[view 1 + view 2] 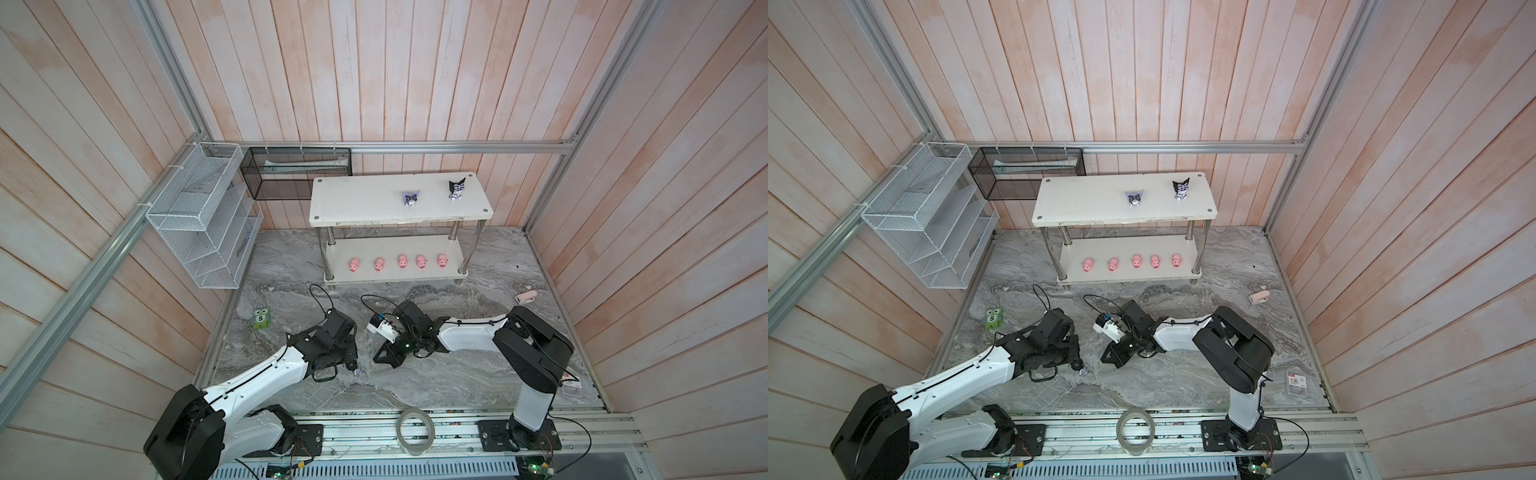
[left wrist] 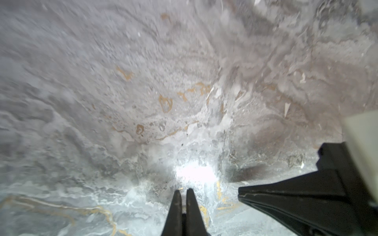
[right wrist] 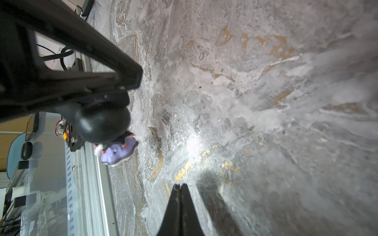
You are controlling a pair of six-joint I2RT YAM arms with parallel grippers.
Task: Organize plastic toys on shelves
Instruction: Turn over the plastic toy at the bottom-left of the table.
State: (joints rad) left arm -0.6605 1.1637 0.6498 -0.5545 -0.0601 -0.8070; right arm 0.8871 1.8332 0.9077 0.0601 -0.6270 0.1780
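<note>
The shelves (image 1: 361, 205) stand at the back. Two black-purple figurines (image 1: 411, 198) (image 1: 456, 189) sit on the top board. Several pink pigs (image 1: 402, 261) line the lower board (image 1: 451, 272). A third figurine (image 1: 357, 371) (image 3: 120, 151) sits at the tip of my left gripper (image 1: 351, 367) (image 2: 184, 190), low over the table. That gripper's jaws are closed to a thin slit. In the right wrist view the figurine hangs against the left gripper's fingers (image 3: 131, 79); the left wrist view hides it. My right gripper (image 1: 376, 358) (image 3: 179, 185) is shut and empty, just right of the left one.
A green toy marked "5" (image 1: 262, 318) lies at the table's left. A white wire rack (image 1: 203, 224) and a black mesh basket (image 1: 295, 172) hang on the walls. A tape roll (image 1: 415, 430) sits on the front rail, a small pink object (image 1: 525, 296) at the right.
</note>
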